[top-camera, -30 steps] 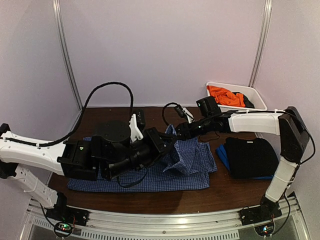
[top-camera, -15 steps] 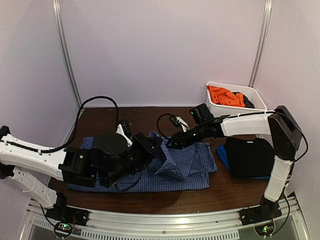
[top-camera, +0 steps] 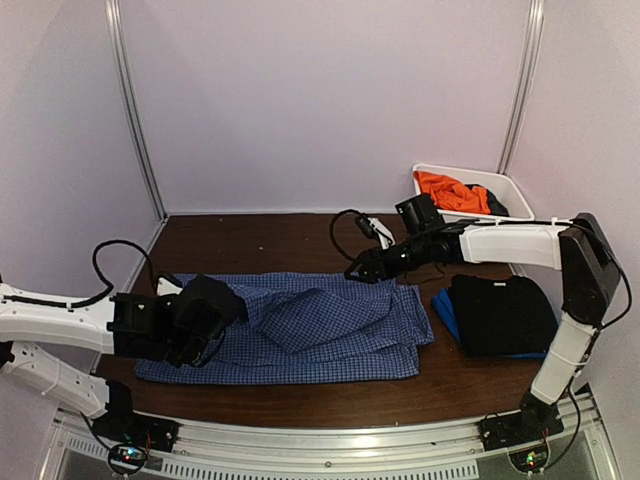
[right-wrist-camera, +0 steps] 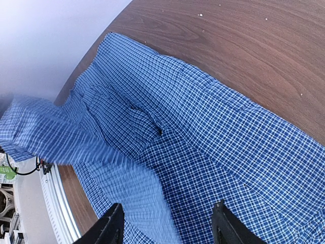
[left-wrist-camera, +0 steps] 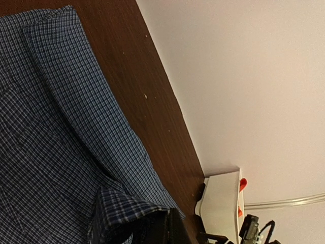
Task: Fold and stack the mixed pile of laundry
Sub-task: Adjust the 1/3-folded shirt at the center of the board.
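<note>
The blue-and-white checked shirt lies spread across the front of the table, with a fold drawn out toward the left. My left gripper is at the shirt's left end, shut on a pinch of checked cloth. My right gripper hovers over the shirt's back edge, right of its middle. Its fingers are partly open, with only shirt below them. A folded black garment lies on a blue piece at the right. The orange T-shirt lies in the tub with a black piece.
The white plastic tub stands at the back right corner and also shows in the left wrist view. Bare brown tabletop lies behind the shirt. Walls close in the back and sides.
My left arm has drawn back to the left, pulling the raised fold of shirt with it, so the shirt now lies flatter. My right gripper has shifted slightly right and back.
</note>
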`<state>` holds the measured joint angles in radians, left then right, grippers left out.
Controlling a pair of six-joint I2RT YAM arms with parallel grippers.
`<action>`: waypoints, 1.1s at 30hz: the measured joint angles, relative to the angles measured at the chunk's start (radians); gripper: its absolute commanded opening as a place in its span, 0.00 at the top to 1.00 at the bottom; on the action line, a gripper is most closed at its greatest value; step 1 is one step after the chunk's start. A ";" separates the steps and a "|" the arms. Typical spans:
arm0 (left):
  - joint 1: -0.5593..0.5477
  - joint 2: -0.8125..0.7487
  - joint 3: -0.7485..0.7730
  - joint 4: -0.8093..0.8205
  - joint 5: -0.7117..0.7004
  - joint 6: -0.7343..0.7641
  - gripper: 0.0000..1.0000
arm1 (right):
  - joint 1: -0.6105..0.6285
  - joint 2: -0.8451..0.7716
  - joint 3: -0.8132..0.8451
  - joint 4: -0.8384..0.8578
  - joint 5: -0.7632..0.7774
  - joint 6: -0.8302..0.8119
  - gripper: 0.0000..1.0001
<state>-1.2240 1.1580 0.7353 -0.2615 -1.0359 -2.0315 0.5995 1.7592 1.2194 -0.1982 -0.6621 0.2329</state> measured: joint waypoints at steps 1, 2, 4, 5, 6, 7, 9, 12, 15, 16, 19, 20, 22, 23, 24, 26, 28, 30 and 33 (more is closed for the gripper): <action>0.014 -0.004 -0.008 -0.035 -0.017 -0.011 1.00 | 0.000 0.000 0.000 -0.006 0.006 -0.002 0.40; 0.027 -0.006 -0.013 -0.069 -0.029 -0.021 1.00 | -0.001 0.000 0.000 -0.011 0.011 -0.002 0.40; 0.055 -0.011 -0.026 -0.133 -0.050 -0.034 1.00 | -0.002 0.000 0.000 -0.020 0.019 -0.003 0.40; 0.069 -0.013 -0.034 -0.164 -0.056 -0.039 0.95 | -0.002 0.000 0.001 -0.025 0.023 -0.004 0.41; 0.084 -0.015 -0.044 -0.192 -0.061 -0.043 0.84 | -0.002 0.000 0.003 -0.029 0.028 -0.006 0.40; 0.096 -0.016 -0.051 -0.216 -0.063 -0.046 0.73 | -0.002 0.000 0.004 -0.034 0.032 -0.008 0.41; 0.129 -0.018 -0.071 -0.268 -0.072 -0.053 0.58 | -0.002 0.000 0.007 -0.040 0.036 -0.014 0.40; 0.170 -0.036 -0.082 -0.332 -0.081 -0.061 0.42 | -0.002 0.001 0.014 -0.046 0.040 -0.021 0.40; 0.227 -0.080 -0.074 -0.363 -0.075 -0.054 0.25 | -0.002 0.001 0.015 -0.046 0.040 -0.024 0.41; 0.259 -0.097 -0.066 -0.362 -0.057 -0.029 0.17 | -0.002 0.001 0.015 -0.048 0.041 -0.024 0.40; 0.407 -0.150 -0.050 -0.300 0.068 0.168 0.02 | -0.002 0.001 0.015 -0.049 0.042 -0.025 0.40; 0.462 -0.161 -0.045 -0.268 0.132 0.247 0.02 | -0.002 0.001 0.015 -0.050 0.042 -0.025 0.41; 0.561 -0.154 -0.023 -0.232 0.264 0.423 0.02 | -0.002 0.001 0.015 -0.053 0.043 -0.026 0.41; 0.595 -0.139 -0.005 -0.221 0.320 0.507 0.02 | -0.002 0.001 0.015 -0.055 0.043 -0.027 0.41; 0.629 -0.109 0.029 -0.216 0.390 0.616 0.02 | -0.002 0.001 0.015 -0.056 0.043 -0.027 0.41; 0.654 -0.022 0.119 -0.205 0.524 0.811 0.02 | -0.002 0.001 0.011 -0.056 0.042 -0.027 0.41; 0.641 0.064 0.194 -0.192 0.619 0.953 0.03 | -0.003 0.001 0.002 -0.055 0.042 -0.026 0.41; 0.573 0.137 0.236 -0.179 0.654 1.083 0.02 | -0.003 0.000 -0.016 -0.053 0.041 -0.025 0.41; 0.441 0.179 0.238 -0.197 0.688 1.217 0.02 | -0.004 0.000 -0.042 -0.051 0.038 -0.023 0.41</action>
<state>-0.7826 1.3369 0.9730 -0.4583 -0.3477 -0.8143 0.5957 1.7596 1.1778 -0.2489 -0.6239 0.2104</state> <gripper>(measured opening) 0.976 0.588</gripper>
